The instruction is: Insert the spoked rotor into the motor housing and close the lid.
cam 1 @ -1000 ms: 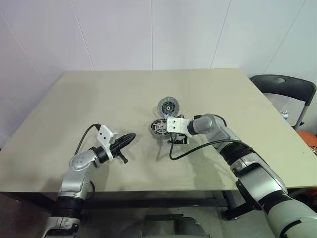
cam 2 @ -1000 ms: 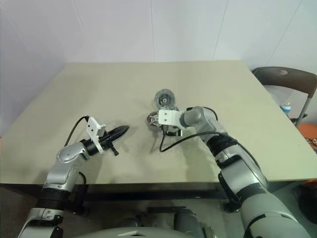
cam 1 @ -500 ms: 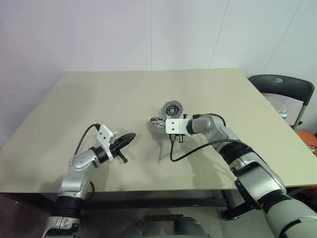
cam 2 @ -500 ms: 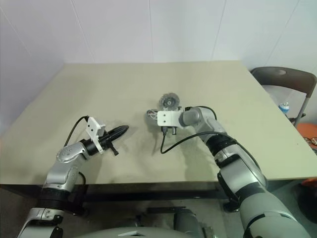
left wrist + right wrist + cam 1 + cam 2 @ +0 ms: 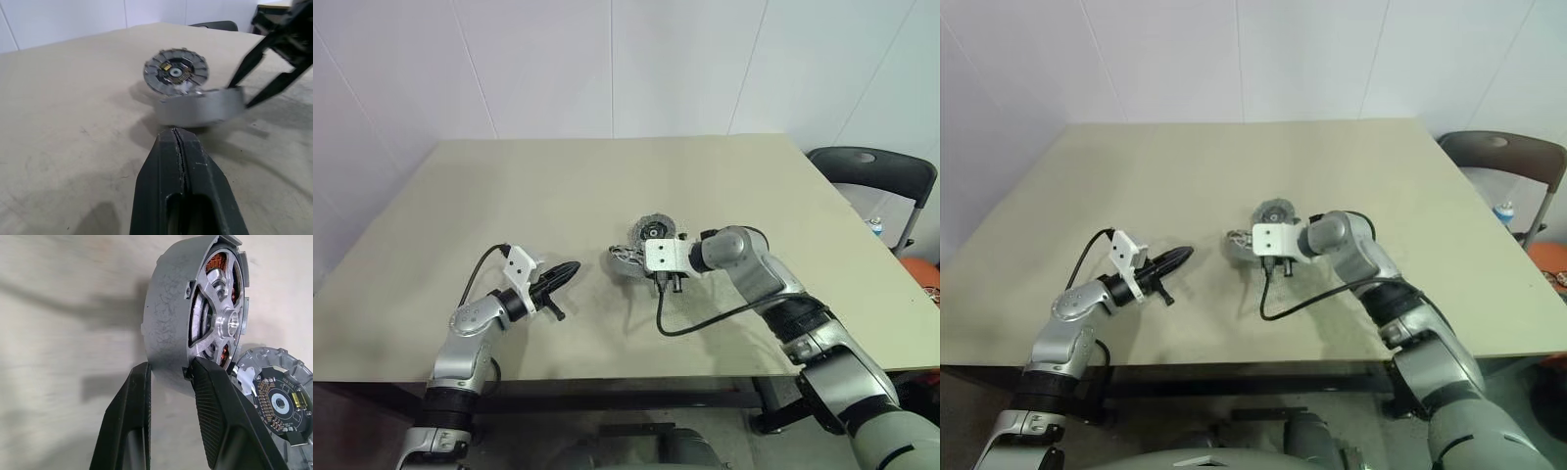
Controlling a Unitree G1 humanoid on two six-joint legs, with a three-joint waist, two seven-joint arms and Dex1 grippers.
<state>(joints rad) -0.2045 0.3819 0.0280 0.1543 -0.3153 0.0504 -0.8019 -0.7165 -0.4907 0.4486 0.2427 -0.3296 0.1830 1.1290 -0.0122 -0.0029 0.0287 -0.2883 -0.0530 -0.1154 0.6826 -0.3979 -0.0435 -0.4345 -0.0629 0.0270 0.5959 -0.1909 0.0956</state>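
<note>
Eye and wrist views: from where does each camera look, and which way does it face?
Eye views: on the head, looking forward and down at the beige table; both arms show.
Left wrist view: on the left wrist, looking along the shut left gripper at the round grey ribbed lid.
Right wrist view: on the right wrist, looking along the right gripper, clamped on the round grey motor housing with copper windings.
Shared: both wrist views show motor housing and lid.

Beige table (image 5: 558,186) fills mid-frame, white wall (image 5: 607,59) across top. Dark chair (image 5: 871,171) at right edge, small bottle (image 5: 875,225) just below it, orange item (image 5: 928,279) lower right.
</note>
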